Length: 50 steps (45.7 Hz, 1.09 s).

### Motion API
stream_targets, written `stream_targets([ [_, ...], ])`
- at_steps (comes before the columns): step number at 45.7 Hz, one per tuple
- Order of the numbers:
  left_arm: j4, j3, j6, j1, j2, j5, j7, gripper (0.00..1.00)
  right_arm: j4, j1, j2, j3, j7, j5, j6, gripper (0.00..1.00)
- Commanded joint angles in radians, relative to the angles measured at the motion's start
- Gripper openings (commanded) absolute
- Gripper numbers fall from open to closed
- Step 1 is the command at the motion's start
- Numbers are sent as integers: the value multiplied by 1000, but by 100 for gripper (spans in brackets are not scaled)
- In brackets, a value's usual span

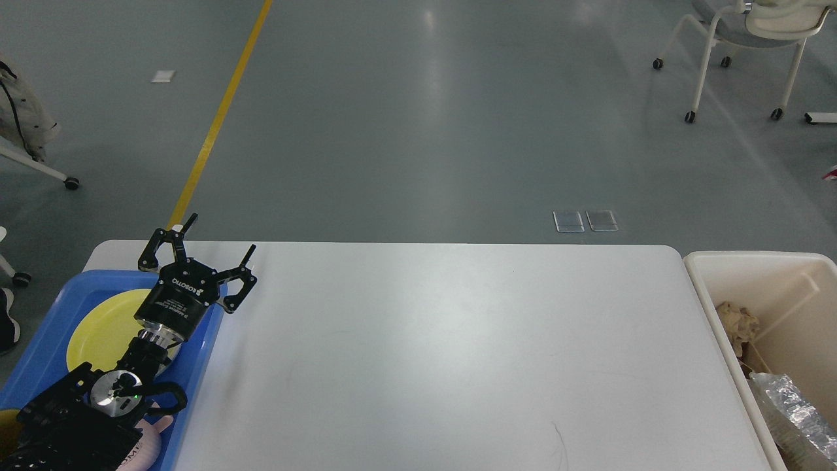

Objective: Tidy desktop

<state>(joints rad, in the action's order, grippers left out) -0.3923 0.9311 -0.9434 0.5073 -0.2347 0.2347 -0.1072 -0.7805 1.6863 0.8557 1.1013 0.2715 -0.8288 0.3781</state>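
The desktop (444, 353) is a wide white tabletop filling the lower half of the head view, with nothing lying on its bare surface. My left gripper (222, 232) hangs open at the desktop's far left, above the right rim of the blue tray (39, 353), and holds nothing between its fingers. Neither my right arm nor its gripper shows in the view. A tiny red sliver (830, 173) sits at the right edge of the view; I cannot tell what it is.
The blue tray holds a yellow plate (98, 327) and a pink item (147, 445), partly hidden by my left arm. A cream bin (700, 275) beside the desktop's right end holds crumpled paper (735, 324) and foil (785, 399). A wheeled chair (752, 39) stands far right.
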Motion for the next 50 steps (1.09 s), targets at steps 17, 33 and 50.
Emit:
stream_targets([
  [17, 0, 2, 0, -1, 0, 0, 0, 99, 534, -916, -334, -297, 5, 257, -327, 100],
  [33, 0, 2, 0, 0, 0, 0, 0, 99, 534, -936, -334, -466, -1, 295, -329, 100],
  [50, 0, 2, 0, 0, 0, 0, 1, 99, 302, -775, -311, -1570, -5, 964, -311, 100],
])
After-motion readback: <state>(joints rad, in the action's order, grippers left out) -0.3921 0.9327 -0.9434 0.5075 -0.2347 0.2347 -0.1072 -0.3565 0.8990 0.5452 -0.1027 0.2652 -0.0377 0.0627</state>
